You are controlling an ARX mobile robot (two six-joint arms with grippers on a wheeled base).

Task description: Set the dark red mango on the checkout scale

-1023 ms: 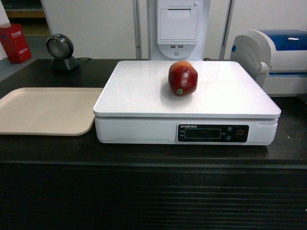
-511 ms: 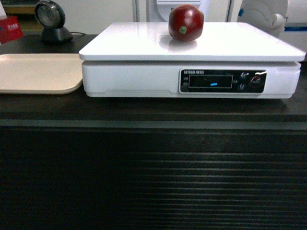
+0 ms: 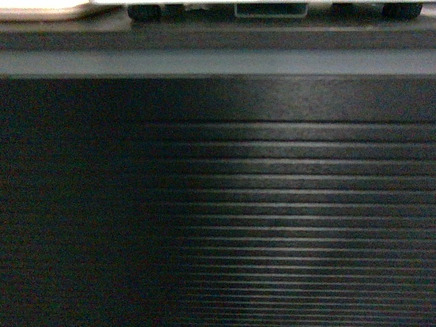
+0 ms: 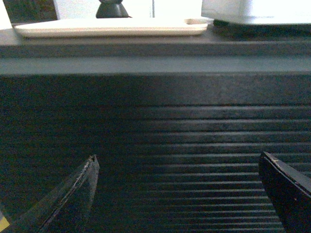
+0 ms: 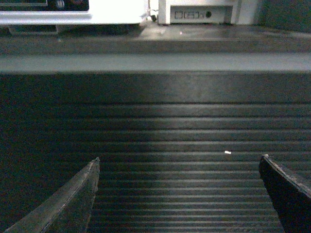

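Head view: dropped below the checkout [image 3: 218, 204] top; you now see only the scale [image 3: 269, 9] underside (mango hidden).
Mango: probably on scale, a second ago.
Grippers: left gripper [image 4: 177, 187] and right gripper [image 5: 177, 187] spread, empty.

The long dark brown-black checkout counter [image 3: 218, 204] is showing a front of fine horizontal ribs under a paler grey edge band. A flat beige plastic tray [image 4: 112, 28] and a white rectangular scale [image 5: 73, 17] are gleaming above.

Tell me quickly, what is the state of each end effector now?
Left end effector: open, holding nothing.
Right end effector: open, holding nothing.
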